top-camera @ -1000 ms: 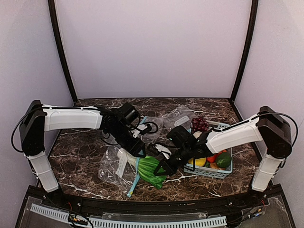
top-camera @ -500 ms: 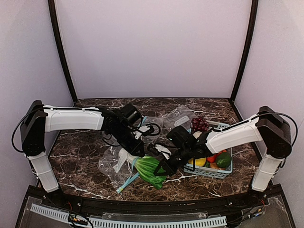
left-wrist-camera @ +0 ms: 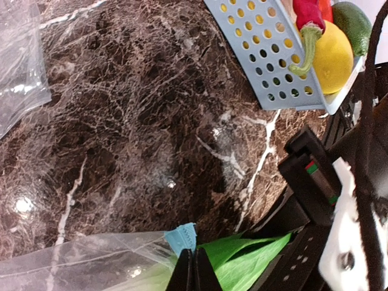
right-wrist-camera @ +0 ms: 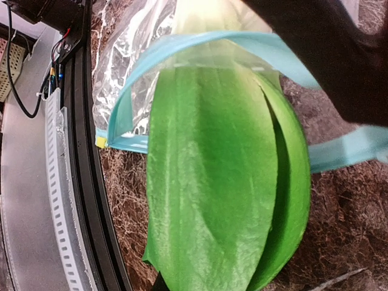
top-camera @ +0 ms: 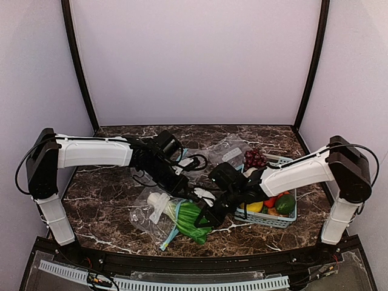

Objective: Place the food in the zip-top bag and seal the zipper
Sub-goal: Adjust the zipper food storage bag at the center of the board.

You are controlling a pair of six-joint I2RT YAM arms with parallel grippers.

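vegetable [top-camera: 189,218] half inside hazy zip-top bag [top-camera: 140,213]

right wrist view: leafy vegetable [right-wrist-camera: 212,182] runs off the frame at 6 o'clock, its pale stalk end at 12. a blurred dark shape [right-wrist-camera: 327,54] at 2 o'clock covers part of the zipper [right-wrist-camera: 230,40]. left wrist view: left pincer [left-wrist-camera: 194,270] cut off at 6 o'clock, what it pinches unclear. basket [left-wrist-camera: 267,66] cropped at 1 o'clock.

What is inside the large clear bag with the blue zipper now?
The white stalk end of the leafy vegetable lies inside the zip-top bag; its green leaves stick out past the zipper. The wrinkled plastic hides whether anything else is inside.
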